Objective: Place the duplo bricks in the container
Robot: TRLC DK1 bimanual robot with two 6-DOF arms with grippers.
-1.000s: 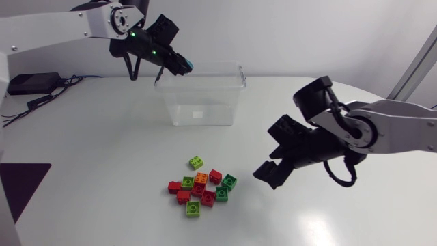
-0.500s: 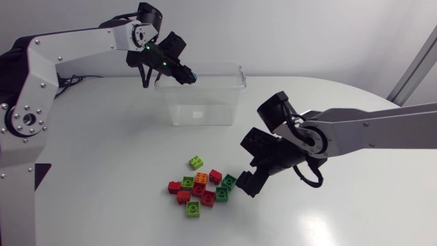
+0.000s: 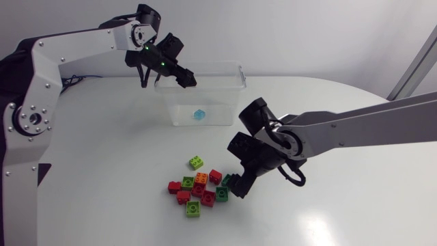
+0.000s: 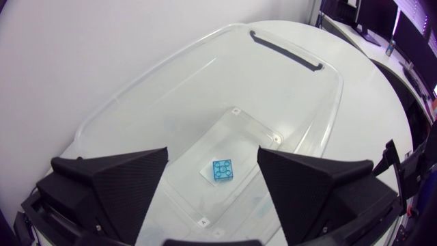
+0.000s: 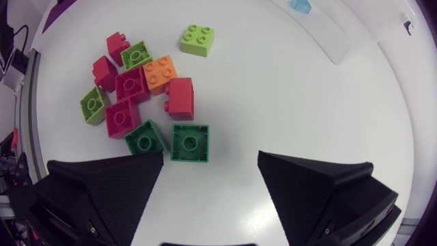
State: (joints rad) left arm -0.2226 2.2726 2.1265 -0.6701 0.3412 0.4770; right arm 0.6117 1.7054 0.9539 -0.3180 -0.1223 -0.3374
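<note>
Head view | clear container [image 3: 227, 108] holds one blue brick [image 3: 199, 114] | left pincer [image 3: 188, 78] apart, empty | right pincer [image 3: 233, 187] apart

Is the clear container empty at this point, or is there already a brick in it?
Not empty: one blue brick lies on the container floor, under the open left gripper; the other bricks sit on the table.

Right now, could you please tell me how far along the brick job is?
Done: one blue brick lies inside the clear container. In hand: nothing; the left gripper is open above the container, and the right gripper hangs open by the green bricks at the edge of the pile. Left: all eleven bricks of that pile, on the table.
</note>
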